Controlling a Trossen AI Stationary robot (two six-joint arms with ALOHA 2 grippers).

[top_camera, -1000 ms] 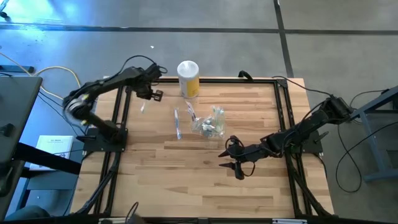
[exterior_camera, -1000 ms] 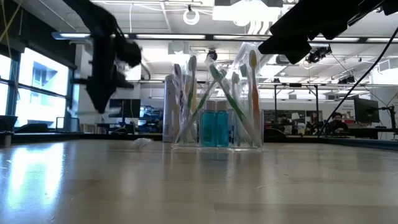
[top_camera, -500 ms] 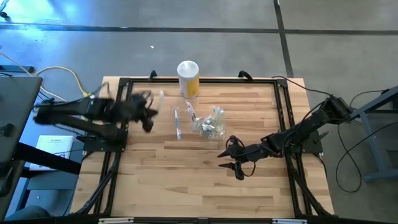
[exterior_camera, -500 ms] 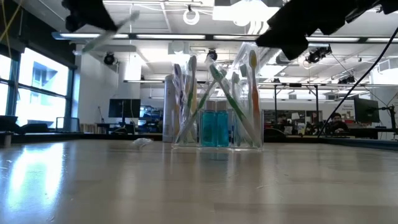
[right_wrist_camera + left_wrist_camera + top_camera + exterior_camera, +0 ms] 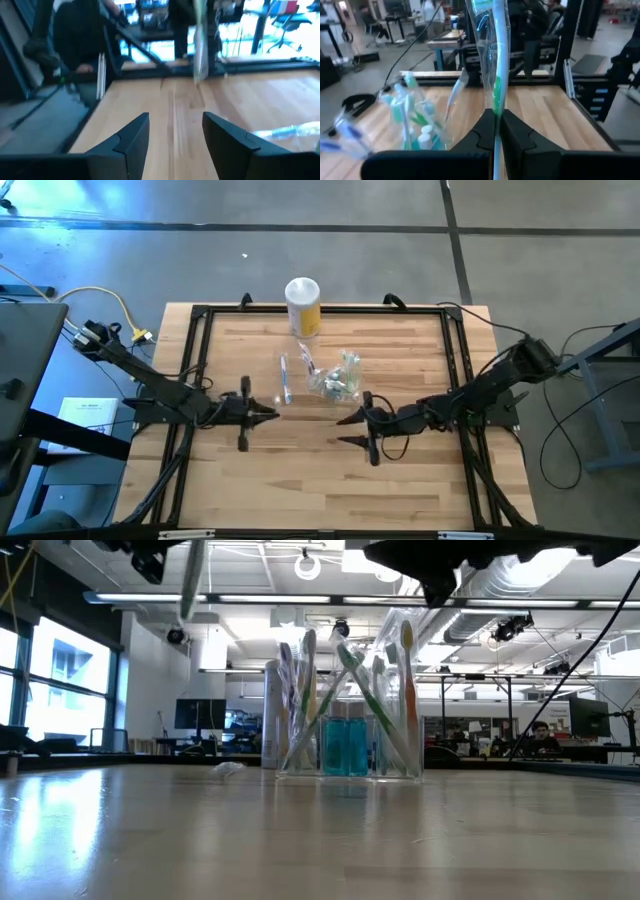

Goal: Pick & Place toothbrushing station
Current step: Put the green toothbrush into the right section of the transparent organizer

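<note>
Left gripper [image 5: 495, 131] clamped on wrapped toothbrush [image 5: 496, 55]; right gripper [image 5: 175, 131] spread apart, empty

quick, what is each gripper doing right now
Left gripper: closed on a wrapped toothbrush.
Right gripper: open, holding nothing.
</note>
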